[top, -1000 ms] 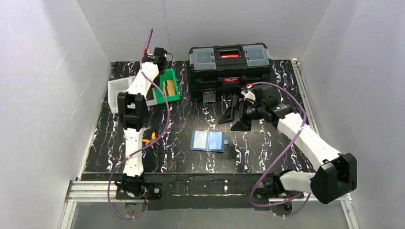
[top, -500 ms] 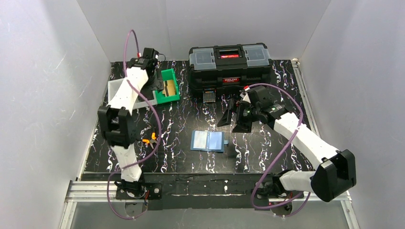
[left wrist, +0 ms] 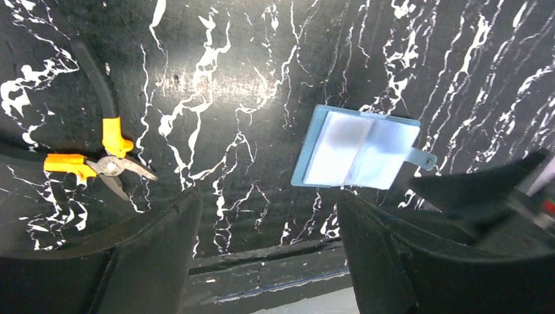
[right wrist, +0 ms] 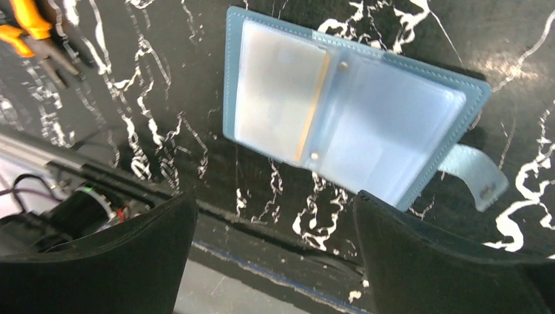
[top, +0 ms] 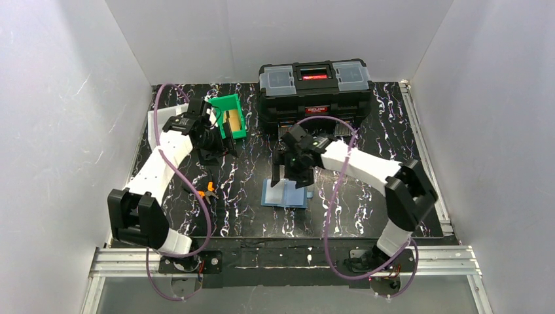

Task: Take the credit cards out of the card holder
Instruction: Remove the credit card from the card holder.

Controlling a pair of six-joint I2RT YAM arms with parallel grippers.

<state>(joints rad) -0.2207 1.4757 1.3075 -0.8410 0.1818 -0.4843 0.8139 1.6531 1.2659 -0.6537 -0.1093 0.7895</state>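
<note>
The card holder (top: pixel 286 193) lies opened flat on the black marbled table, its light blue clear sleeves facing up and its strap to the right. It also shows in the left wrist view (left wrist: pixel 357 149) and the right wrist view (right wrist: pixel 347 111). A thin tan edge (right wrist: pixel 317 98) runs along its fold. My right gripper (top: pixel 292 175) (right wrist: pixel 275 199) hangs open just above its far edge, holding nothing. My left gripper (top: pixel 219 147) (left wrist: pixel 268 203) is open and empty, well to the left of the holder, near the green bin. An orange-tan card (top: pixel 230 120) stands in that bin.
A black toolbox (top: pixel 314 91) stands at the back centre. The green bin (top: pixel 237 133) and a white container (top: pixel 154 127) sit at the back left. Orange-handled pliers (top: pixel 207 191) (left wrist: pixel 98 163) lie left of the card holder.
My right arm swung left and forward until its gripper hung over the card holder. My left arm drew back from the green bin toward the table's middle. The holder has not moved.
</note>
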